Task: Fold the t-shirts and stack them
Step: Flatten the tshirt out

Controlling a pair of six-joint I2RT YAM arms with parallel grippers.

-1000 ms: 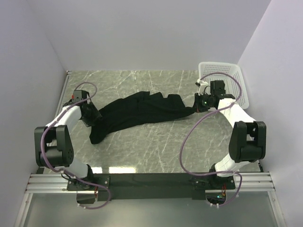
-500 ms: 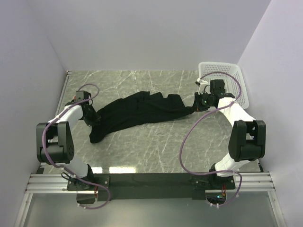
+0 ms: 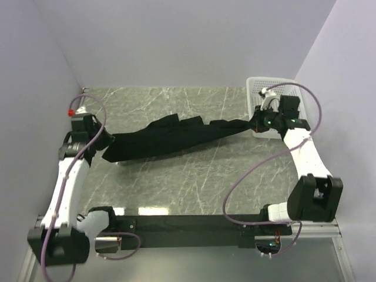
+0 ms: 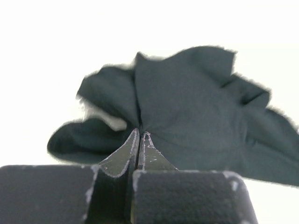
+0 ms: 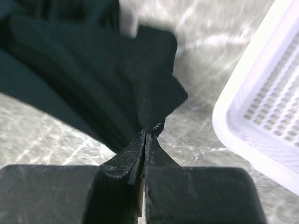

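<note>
Pinches the black t-shirt [image 3: 176, 136] at both ends, left fingers [image 4: 124, 156] newly pressed onto its left end, right fingers [image 5: 128, 156] on its right, and draws it from slack heap to long band over the desk [image 3: 194, 176], ready for spreading.

No legible text, label, brand, number or sign in any view. Nothing readable on t-shirt [image 3: 170, 141] or basket [image 3: 271, 79].
</note>
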